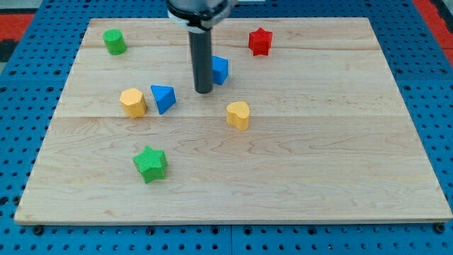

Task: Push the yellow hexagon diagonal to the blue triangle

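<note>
Camera view: the yellow hexagon sits on the counter at the view's left, just beside the blue triangle, level with it rather than diagonal. My tip stands to the triangle's right, close against a second blue block it partly hides. No pincer is fitted, so no open or closed state applies.

Risks, as judged:
- A direct sweep left strikes the triangle first, displacing the reference block.
- Rounding behind may nudge the second blue block.
- An off-centre push may spin the hexagon toward the green star.

The yellow heart-like block lies clear.
</note>
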